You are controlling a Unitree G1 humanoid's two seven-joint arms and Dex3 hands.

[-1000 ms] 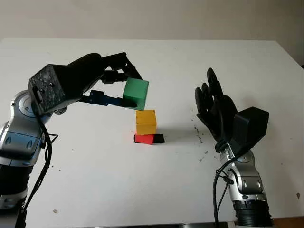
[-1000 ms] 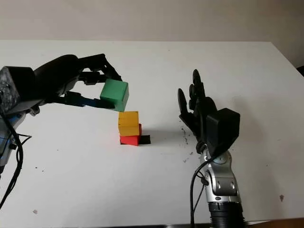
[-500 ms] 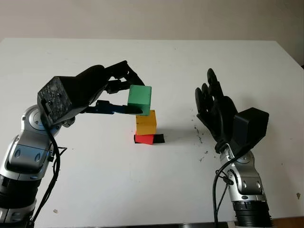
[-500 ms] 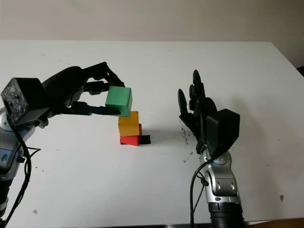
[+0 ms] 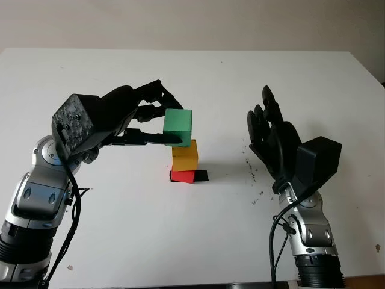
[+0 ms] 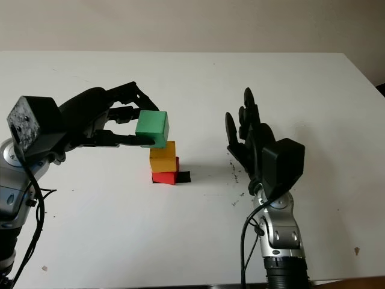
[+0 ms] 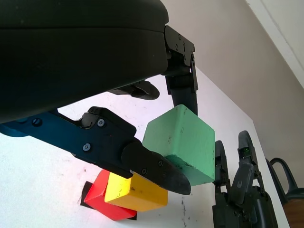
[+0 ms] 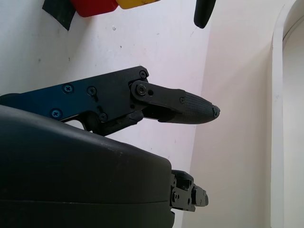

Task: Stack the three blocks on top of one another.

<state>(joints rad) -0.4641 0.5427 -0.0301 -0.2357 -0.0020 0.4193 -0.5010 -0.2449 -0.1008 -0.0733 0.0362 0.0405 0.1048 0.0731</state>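
Note:
My left hand is shut on the green block, pinching it between thumb and fingers. The block hangs just above the yellow block, offset slightly to the left, and may brush its top. The yellow block sits on the red block, which rests on a black patch at the table's middle. In the left wrist view the green block is clamped above the yellow block and red block. My right hand is open, raised upright to the right of the stack.
The white table spreads around the stack. Small dark specks lie between the stack and my right hand. The table's far edge meets a pale wall.
My left hand has carried the green block rightward and down, from up-left of the stack to just over the yellow block. The right hand has not moved.

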